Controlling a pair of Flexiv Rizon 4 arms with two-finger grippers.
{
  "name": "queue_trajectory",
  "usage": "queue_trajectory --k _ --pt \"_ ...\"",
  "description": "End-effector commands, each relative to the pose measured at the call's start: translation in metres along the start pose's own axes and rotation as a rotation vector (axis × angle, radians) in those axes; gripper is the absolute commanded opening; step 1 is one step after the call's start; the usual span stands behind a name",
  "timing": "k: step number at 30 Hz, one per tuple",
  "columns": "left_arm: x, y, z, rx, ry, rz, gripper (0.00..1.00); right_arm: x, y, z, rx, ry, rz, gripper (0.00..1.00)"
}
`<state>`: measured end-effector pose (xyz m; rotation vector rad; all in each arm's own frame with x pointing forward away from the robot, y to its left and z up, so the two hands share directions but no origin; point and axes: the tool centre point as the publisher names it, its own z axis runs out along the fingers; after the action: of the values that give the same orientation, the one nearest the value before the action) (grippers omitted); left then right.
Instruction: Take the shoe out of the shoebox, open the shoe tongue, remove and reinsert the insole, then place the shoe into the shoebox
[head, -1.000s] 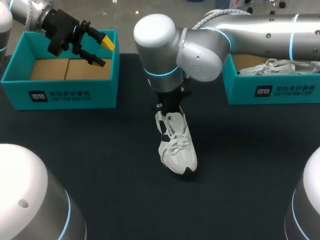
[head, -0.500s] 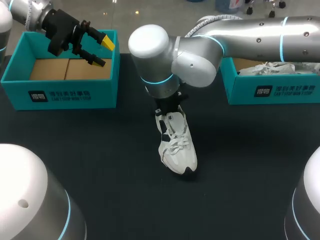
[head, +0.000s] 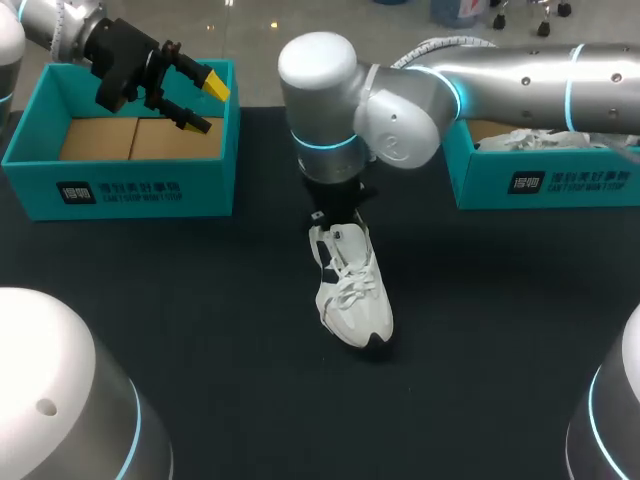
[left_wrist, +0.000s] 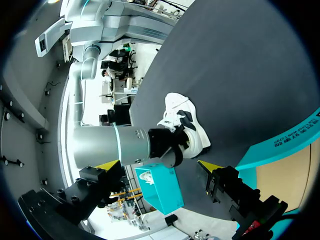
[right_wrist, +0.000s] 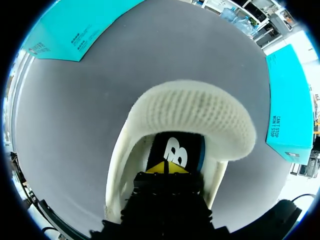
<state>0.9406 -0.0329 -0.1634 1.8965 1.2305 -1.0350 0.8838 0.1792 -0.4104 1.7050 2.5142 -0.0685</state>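
One step looks done: the sneaker (head: 352, 290) stands on the table (head: 500, 330). The right gripper (right_wrist: 167, 169) is inside it, grip impossible to tell; the left gripper (head: 205, 105) hangs wide open, empty. Insole work and reboxing remain.

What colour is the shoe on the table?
The shoe is mostly white, with dark patches on its side. The head view shows it best.
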Motion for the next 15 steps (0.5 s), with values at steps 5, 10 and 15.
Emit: queue_trajectory --k 5,10,15 --pt "0.0 0.0 -0.001 0.002 0.002 0.001 1.0 0.009 0.002 0.02 -0.027 0.067 -0.028 0.0" --pt "0.0 0.0 -0.001 0.002 0.002 0.001 1.0 0.013 0.005 0.015 -0.04 0.08 -0.051 0.0" --pt "0.0 0.0 -0.001 0.002 0.002 0.001 1.0 0.015 0.004 0.007 -0.063 0.096 -0.073 0.0"
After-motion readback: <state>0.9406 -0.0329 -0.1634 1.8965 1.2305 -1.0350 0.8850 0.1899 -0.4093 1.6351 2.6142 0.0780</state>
